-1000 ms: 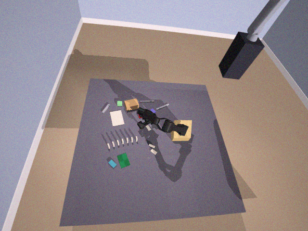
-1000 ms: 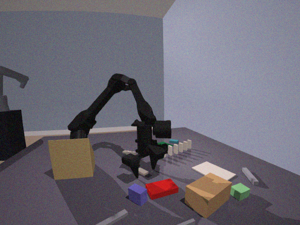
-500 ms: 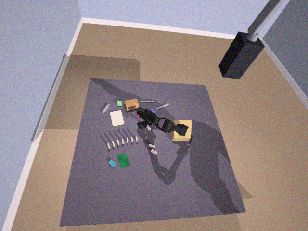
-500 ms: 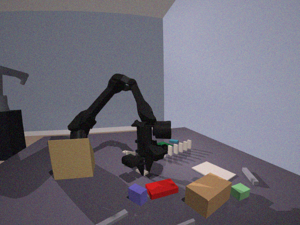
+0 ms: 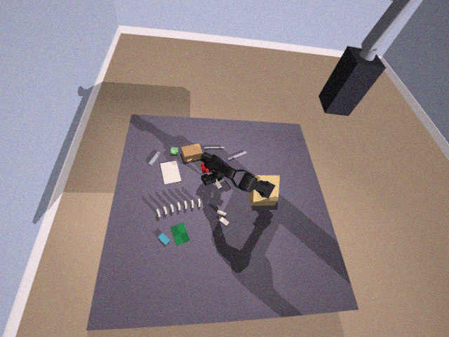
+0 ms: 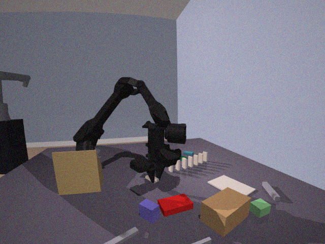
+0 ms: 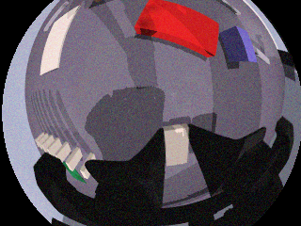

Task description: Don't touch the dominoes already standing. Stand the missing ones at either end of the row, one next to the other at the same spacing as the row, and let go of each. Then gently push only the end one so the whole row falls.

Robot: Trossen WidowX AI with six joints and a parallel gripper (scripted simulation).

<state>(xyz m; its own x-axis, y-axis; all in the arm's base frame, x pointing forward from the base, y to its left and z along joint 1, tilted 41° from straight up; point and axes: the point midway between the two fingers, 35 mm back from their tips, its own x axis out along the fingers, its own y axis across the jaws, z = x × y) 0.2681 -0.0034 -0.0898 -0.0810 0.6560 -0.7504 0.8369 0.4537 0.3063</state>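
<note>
Several cream dominoes (image 5: pixel 178 206) (image 6: pixel 190 161) (image 7: pixel 62 152) stand upright in an evenly spaced row. My gripper (image 6: pixel 156 180) (image 7: pixel 175 130) points down, away from the row, and is shut on a cream domino (image 5: pixel 218 184) (image 6: pixel 148 179) (image 7: pixel 176 150), which lies flat at table height between the fingertips. Two more loose dominoes lie flat between the row and the robot's base side: one (image 5: pixel 221 213) beside the other (image 5: pixel 224 221). In the exterior view I cannot make out these two behind the gripper.
A red block (image 6: pixel 175 205) (image 7: pixel 179 28) and a blue-violet cube (image 6: pixel 149 210) (image 7: pixel 239 44) lie near the gripper. Around are an orange-brown box (image 5: pixel 191 152), a green cube (image 5: pixel 174 150), a white panel (image 5: pixel 170 172), grey bars, a green panel (image 5: pixel 179 234), a teal block (image 5: pixel 163 239) and a yellow box (image 6: pixel 77 172).
</note>
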